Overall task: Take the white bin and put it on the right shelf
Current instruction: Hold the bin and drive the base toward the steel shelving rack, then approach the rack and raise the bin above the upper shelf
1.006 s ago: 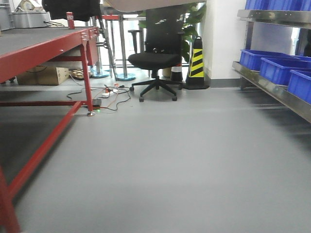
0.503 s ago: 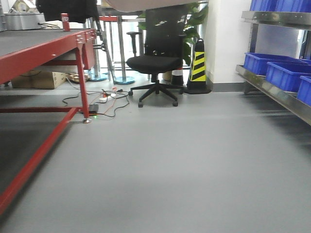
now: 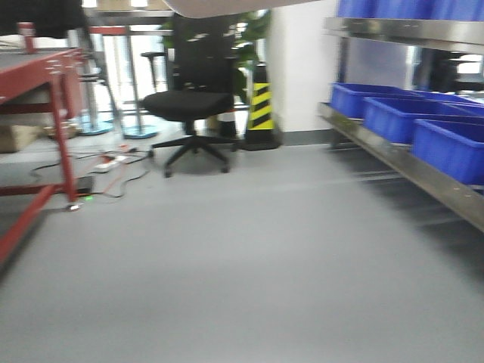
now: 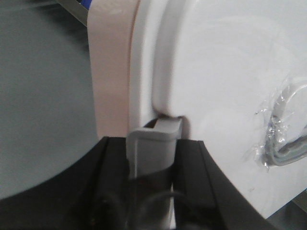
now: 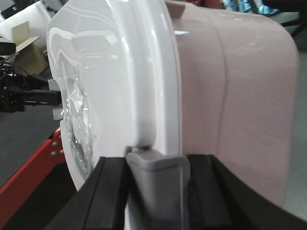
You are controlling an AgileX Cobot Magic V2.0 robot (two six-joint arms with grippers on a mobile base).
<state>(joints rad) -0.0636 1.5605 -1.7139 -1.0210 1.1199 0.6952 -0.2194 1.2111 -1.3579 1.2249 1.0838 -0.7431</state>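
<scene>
The white bin [image 4: 216, 72] is held up between both arms, its white lid and pinkish body filling both wrist views. My left gripper [image 4: 153, 165] is shut on the grey handle [image 4: 153, 143] at one end. At the other end my right gripper [image 5: 156, 191] is shut on the matching grey handle [image 5: 156, 172] of the white bin [image 5: 235, 96]. In the front view only the bin's pale underside [image 3: 219, 6] shows at the top edge. The right shelf [image 3: 401, 162], a stainless steel rack, runs along the right side.
Blue bins [image 3: 397, 113] sit on the steel shelf's lower level, with more above. A red-framed table [image 3: 45, 64] stands at the left, cables [image 3: 106, 162] on the floor by its leg. A black office chair [image 3: 193, 102] and a striped cone [image 3: 261, 106] stand at the back.
The front view has swung to the right: table, chair and cone slid left, and the steel shelf with blue bins came further into view. Both grippers keep their hold.
</scene>
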